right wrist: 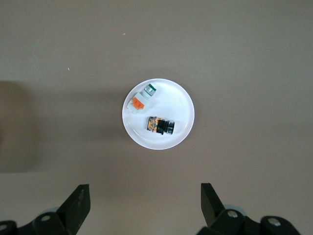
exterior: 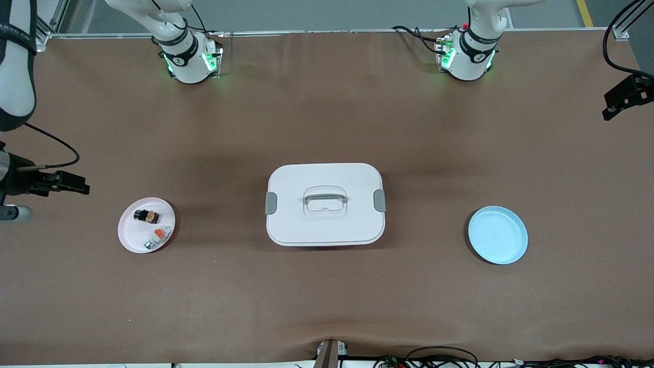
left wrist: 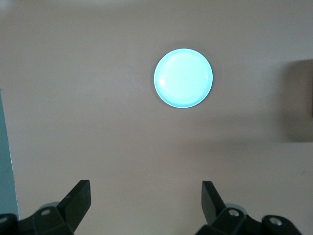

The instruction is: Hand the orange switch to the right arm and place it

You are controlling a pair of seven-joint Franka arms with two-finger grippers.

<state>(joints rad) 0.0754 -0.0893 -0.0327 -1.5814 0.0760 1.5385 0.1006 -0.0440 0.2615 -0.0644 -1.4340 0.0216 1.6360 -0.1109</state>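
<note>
The orange switch, a tiny whitish-grey piece with a bright orange part, lies on a small pink plate toward the right arm's end of the table. In the right wrist view the orange switch rests on that plate, well below my right gripper. That gripper hangs high, open and empty. My left gripper also hangs high, open and empty, over bare table beside a light blue plate. Both arms rise out of the top of the front view.
A dark block with an orange-brown face shares the pink plate, farther from the front camera than the switch. A white lidded box with a handle stands mid-table. The empty blue plate lies toward the left arm's end.
</note>
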